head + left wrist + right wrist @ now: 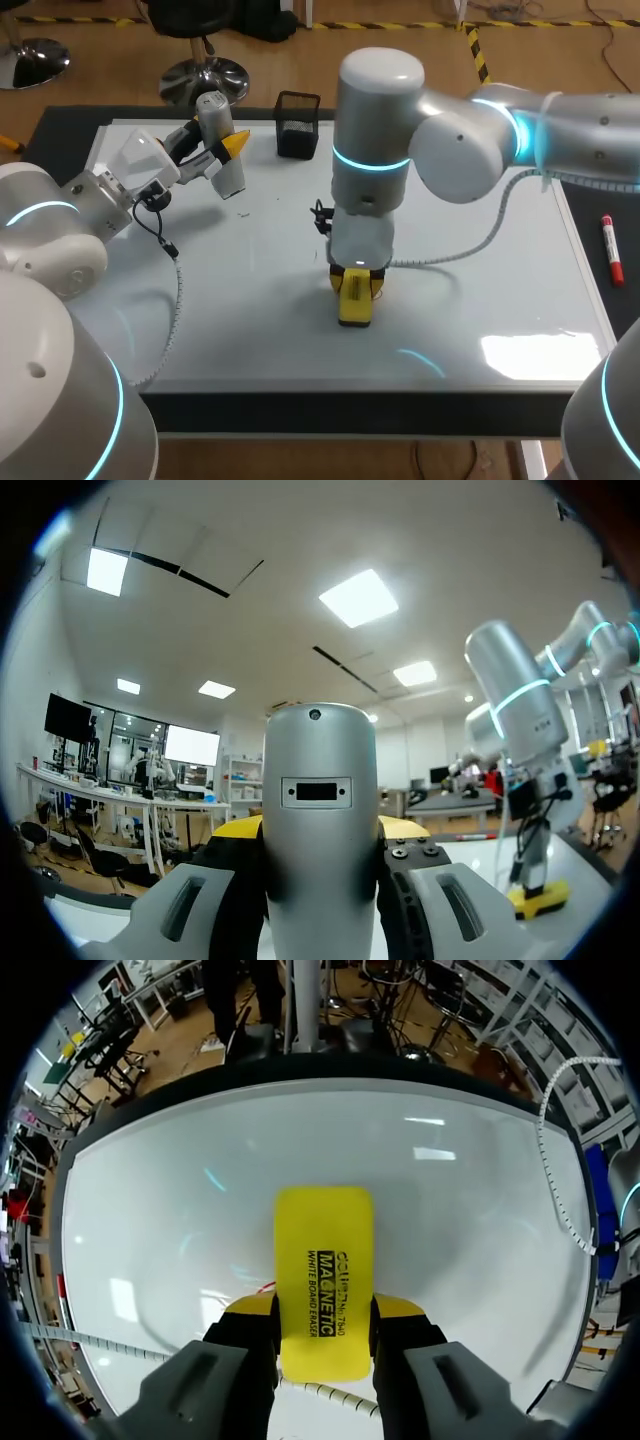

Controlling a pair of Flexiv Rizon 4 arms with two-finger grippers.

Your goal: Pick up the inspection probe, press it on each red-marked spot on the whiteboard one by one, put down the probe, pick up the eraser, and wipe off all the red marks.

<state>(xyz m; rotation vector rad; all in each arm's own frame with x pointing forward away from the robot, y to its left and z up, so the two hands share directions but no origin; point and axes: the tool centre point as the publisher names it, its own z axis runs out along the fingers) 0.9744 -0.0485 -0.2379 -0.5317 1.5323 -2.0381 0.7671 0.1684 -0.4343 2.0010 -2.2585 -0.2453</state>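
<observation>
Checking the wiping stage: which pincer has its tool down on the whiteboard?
The right pincer, gripping the yellow eraser on the whiteboard; the left pincer holds the probe raised.

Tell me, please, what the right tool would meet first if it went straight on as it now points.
The whiteboard: the right tool points down at it, shut on the yellow eraser, whose face seems at or near the board, though contact is unclear.

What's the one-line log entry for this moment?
left gripper: shut on silver cylindrical probe, at far-left corner | right gripper: shut on yellow rectangular eraser, on white whiteboard, middle
</observation>
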